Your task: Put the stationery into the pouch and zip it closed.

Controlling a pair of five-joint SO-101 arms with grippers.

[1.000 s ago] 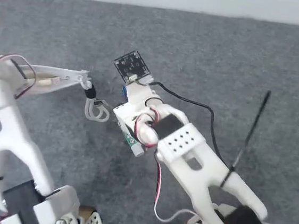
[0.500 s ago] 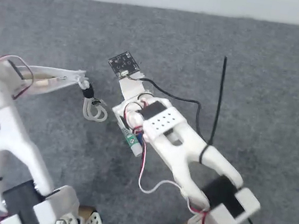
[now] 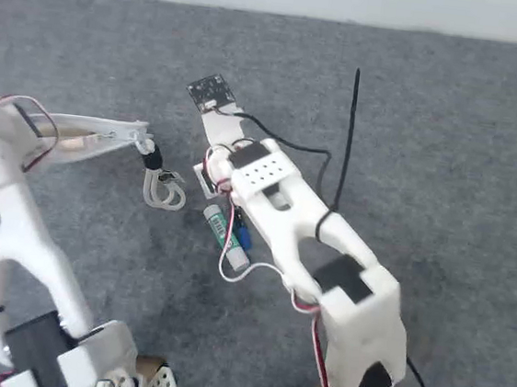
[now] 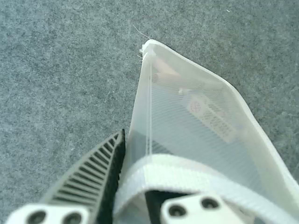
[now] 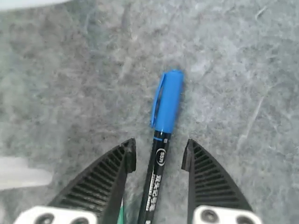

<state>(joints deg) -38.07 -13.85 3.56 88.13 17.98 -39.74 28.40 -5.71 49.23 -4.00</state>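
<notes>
My left gripper (image 4: pixel 136 156) is shut on the rim of a white mesh pouch (image 4: pixel 196 126), which holds pale stationery pieces inside. From above, the pouch (image 3: pixel 93 135) hangs edge-on at the left, with a white cord loop (image 3: pixel 162 191) dangling from its end. My right gripper (image 5: pixel 158 154) is open and straddles a black pen with a blue cap (image 5: pixel 166 100) lying on the grey carpet. In the high view the pen's blue part (image 3: pixel 245 238) lies beside a white and green glue stick (image 3: pixel 224 236), under the right arm (image 3: pixel 262 177).
Grey carpet (image 3: pixel 447 158) covers the table. A black cable (image 3: pixel 347 138) arcs up from the right arm. A white shape (image 5: pixel 21 177), likely the glue stick, lies beside one right finger. Open carpet extends to the far and right sides.
The right arm has swung its elbow and cable leftwards and now stands more upright over the pen, uncovering the glue stick. The left arm and pouch have stayed still.
</notes>
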